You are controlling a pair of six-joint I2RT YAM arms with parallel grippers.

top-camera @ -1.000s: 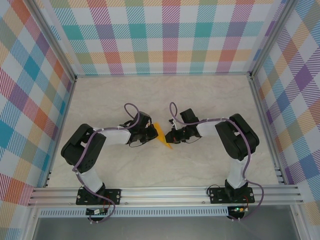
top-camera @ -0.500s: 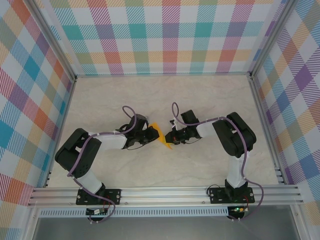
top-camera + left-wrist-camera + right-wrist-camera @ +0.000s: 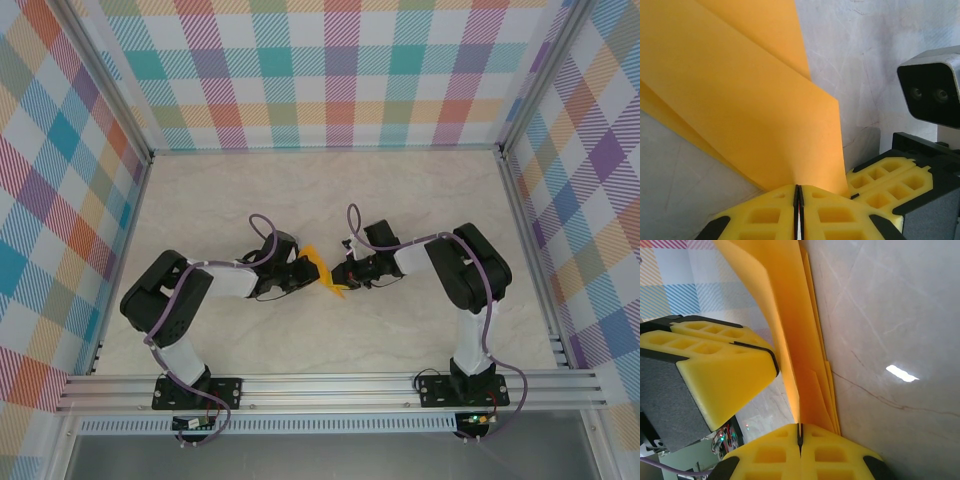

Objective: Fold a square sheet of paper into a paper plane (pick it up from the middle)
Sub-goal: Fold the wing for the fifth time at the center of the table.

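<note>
Left arm [image 3: 190,300] is bent at the elbow and reaches in toward the middle of the bench [image 3: 330,190]. Left tool [image 3: 306,272] has its yellow pads slightly apart, not clamped on the paper plane [image 3: 322,270], which is right at the pad seam in the left wrist view [image 3: 798,197]. From there the orange-yellow paper [image 3: 750,115] fans up and away from the pads in at least two overlapping layers, with a straight folded edge running diagonally and marbled bench surface behind it. From above, the plane is a narrow orange sliver sitting in the gap between the two tools, near bench centre, one sharp tip pointing toward the near edge. I can't tell whether its lower edge touches the bench or hangs just clear. Right tool [image 3: 341,277] is closed, pads together and clamped on the same paper from the opposite side. In the right wrist view [image 3: 800,437] the stacked layers [image 3: 785,325] run edge-on straight out of the seam, with several plies showing. The two tools are just beside each other: the left tool's foam pad [image 3: 715,370] sits close alongside the paper in the right wrist view, and the right tool's pads [image 3: 885,182] and its wrist camera [image 3: 932,87] sit at the right of the left wrist view. Right arm [image 3: 470,270] mirrors the left, elbow out toward the right wall.
</note>
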